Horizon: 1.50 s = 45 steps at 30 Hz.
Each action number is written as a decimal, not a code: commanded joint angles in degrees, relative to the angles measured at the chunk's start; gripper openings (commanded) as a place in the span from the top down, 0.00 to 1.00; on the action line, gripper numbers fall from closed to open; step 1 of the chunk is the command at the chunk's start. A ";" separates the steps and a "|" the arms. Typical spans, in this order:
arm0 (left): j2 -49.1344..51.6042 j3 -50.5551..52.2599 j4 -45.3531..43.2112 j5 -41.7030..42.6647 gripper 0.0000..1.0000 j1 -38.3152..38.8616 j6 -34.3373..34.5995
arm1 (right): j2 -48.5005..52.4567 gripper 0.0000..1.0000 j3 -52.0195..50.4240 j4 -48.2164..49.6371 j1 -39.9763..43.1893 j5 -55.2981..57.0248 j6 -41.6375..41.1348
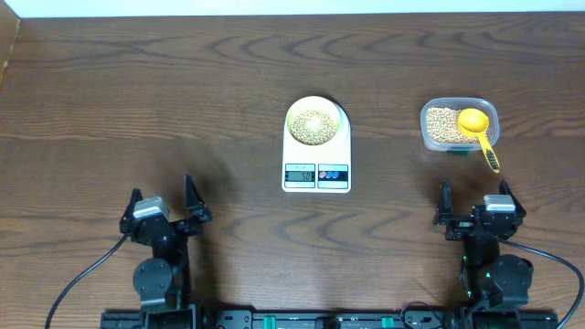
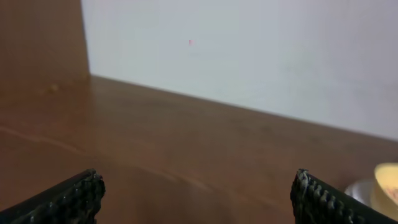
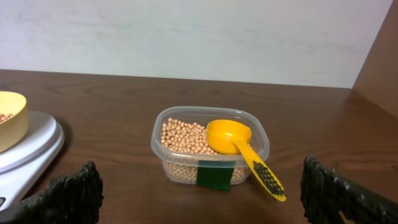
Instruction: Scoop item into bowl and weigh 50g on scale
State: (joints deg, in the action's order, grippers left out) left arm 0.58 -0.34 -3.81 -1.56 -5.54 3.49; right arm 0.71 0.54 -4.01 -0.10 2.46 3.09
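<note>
Currently, beans (image 1: 313, 126): heaped in the bowl (image 1: 292, 117), which sits on the round platform of the scale (image 1: 316, 157) at the centre of the desk (image 1: 137, 91).

- Reserve beans: in the tub (image 1: 428, 137), at 3 o'clock of the scale. The scoop (image 1: 475, 122) rests in it, handle toward 5 o'clock.
- Step, as judged: confirming the weight. The display digits are too small to read surely.
- Best practice: touch nothing on the platform and let the reading settle. Correct by a few beans if it is off.
- Left claw (image 1: 164, 194): at 7 o'clock, spread, empty.
- Right claw (image 1: 475, 194): at 5 o'clock, spread, empty.
- Arms: both held well above the desk at the near edge, fingers aimed at 12 o'clock.
</note>
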 commanded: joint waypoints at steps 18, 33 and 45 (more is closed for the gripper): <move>-0.48 0.11 7.63 5.18 0.02 -0.13 0.66 | -0.39 0.01 -0.22 -0.09 0.55 -0.22 -0.92; -0.48 0.11 7.74 6.56 0.02 -0.11 -3.67 | -0.39 0.01 -0.22 -0.09 0.55 -0.24 -0.92; -0.48 0.07 7.67 8.46 0.02 0.66 -6.91 | -0.39 0.01 -0.22 -0.09 0.55 -0.24 -0.92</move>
State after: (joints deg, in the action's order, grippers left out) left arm 0.58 -0.80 1.23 4.82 -5.41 -1.06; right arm 0.71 0.54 -4.03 -0.10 2.33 3.11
